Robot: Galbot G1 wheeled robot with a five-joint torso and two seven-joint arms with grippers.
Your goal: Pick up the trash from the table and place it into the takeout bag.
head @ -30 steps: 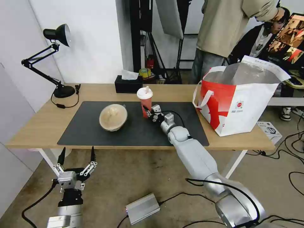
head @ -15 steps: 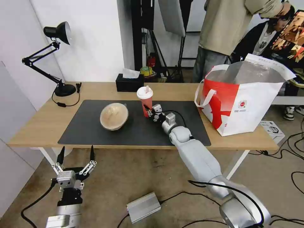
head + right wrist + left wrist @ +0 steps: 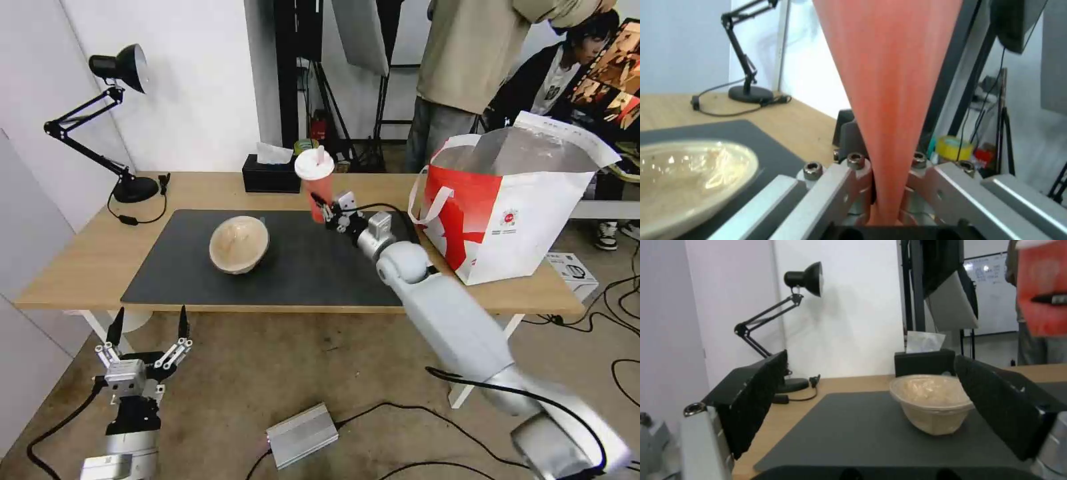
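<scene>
Your right hand [image 3: 325, 208] pinches the red plastic drink cup with its white lid [image 3: 318, 183] low on its body, upright above the light-wood worktop [image 3: 73, 267], so nothing spills toward the red-and-white insulated takeout bag [image 3: 510, 217], while your left hand [image 3: 148, 329] is held spread in front of the near edge

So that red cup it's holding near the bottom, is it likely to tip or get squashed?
Possibly. The right gripper pinches the red drink cup low down on its narrow base, with the wide white lid above, so it looks top-heavy and already leans a little. The thin wall probably gives under a hard squeeze. It appears light, though how much drink is left can't be seen.
</scene>
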